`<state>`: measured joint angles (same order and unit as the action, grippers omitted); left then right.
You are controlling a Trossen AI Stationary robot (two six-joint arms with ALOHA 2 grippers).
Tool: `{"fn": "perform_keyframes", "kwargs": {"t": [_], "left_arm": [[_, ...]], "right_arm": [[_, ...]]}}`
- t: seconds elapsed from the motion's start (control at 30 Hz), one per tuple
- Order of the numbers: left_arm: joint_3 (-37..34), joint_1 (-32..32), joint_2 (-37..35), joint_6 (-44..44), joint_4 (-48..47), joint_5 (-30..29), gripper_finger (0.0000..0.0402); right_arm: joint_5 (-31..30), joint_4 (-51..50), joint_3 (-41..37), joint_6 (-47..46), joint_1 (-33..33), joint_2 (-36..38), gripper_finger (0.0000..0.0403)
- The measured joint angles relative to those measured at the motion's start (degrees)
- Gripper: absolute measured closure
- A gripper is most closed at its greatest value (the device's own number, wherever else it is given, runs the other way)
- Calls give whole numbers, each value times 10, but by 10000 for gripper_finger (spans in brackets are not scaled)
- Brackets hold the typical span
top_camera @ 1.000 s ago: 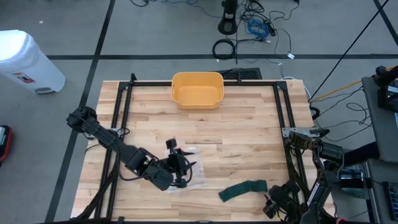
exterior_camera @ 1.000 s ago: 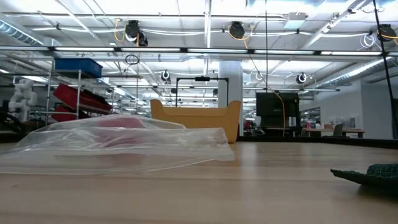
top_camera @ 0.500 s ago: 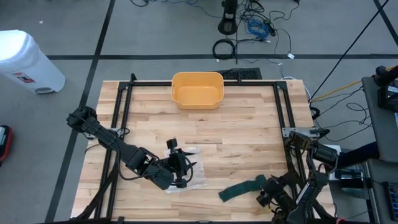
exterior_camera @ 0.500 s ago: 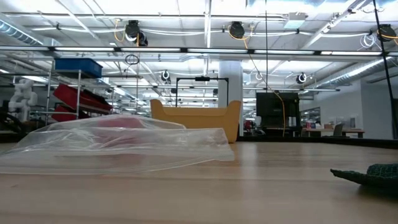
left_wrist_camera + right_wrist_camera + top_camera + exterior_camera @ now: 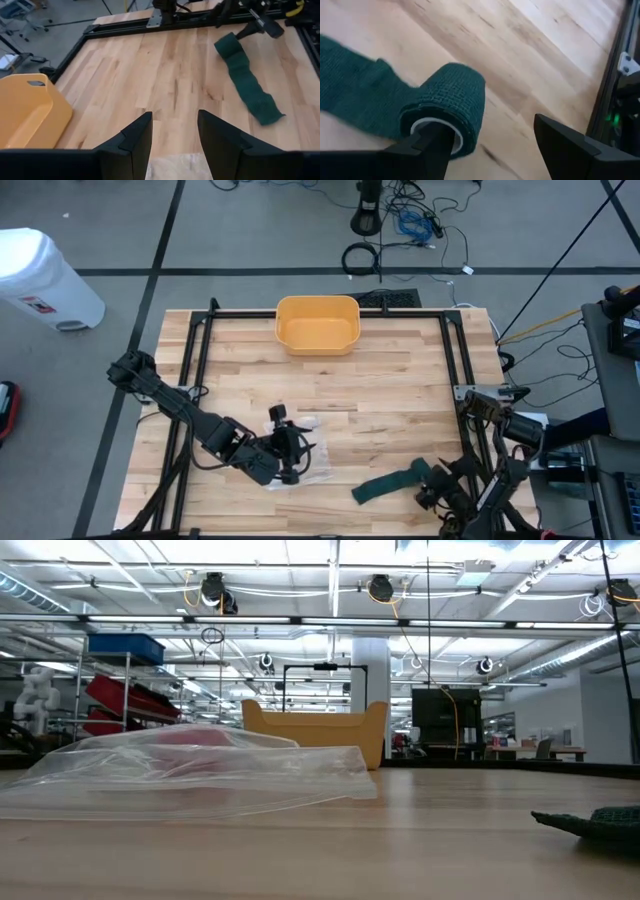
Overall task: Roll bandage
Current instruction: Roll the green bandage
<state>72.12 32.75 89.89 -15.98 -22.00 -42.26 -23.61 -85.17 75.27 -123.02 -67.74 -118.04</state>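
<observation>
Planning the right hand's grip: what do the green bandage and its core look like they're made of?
Bandage: soft, matte woven fabric, judging by its visible open mesh weave, possibly elastic. Core: a pale, smooth ring at the roll's end, likely plastic or cardboard; the look doesn't settle which.

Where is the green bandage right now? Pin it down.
In the high view the green bandage lies partly unrolled near the table's front edge on the right side, its rolled end at the right gripper, right of the plastic bag.

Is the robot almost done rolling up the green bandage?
Not yet. Only one end of the green bandage is wound on its core; a long strip lies flat on the table. The right gripper is open around the rolled end. The left gripper rests on a plastic bag. Most rolling remains.
</observation>
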Motion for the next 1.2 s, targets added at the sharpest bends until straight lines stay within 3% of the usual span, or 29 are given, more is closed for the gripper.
{"fn": "perform_keyframes", "kwargs": {"t": [0.27, 0.6, 0.97, 1.2], "left_arm": [[0, -2, 0, 15, 0, 1, 237], [0, 0, 0, 15, 0, 1, 237], [0, 0, 0, 17, 0, 3, 237], [0, 0, 0, 17, 0, 5, 237]], "right_arm": [[16, 4, 13, 0, -27, 0, 149], [-32, 45, 8, 125, -60, 0, 149], [-38, 53, 2, 98, -70, -1, 149], [-37, 71, 2, 51, -70, -51, 149]]}}
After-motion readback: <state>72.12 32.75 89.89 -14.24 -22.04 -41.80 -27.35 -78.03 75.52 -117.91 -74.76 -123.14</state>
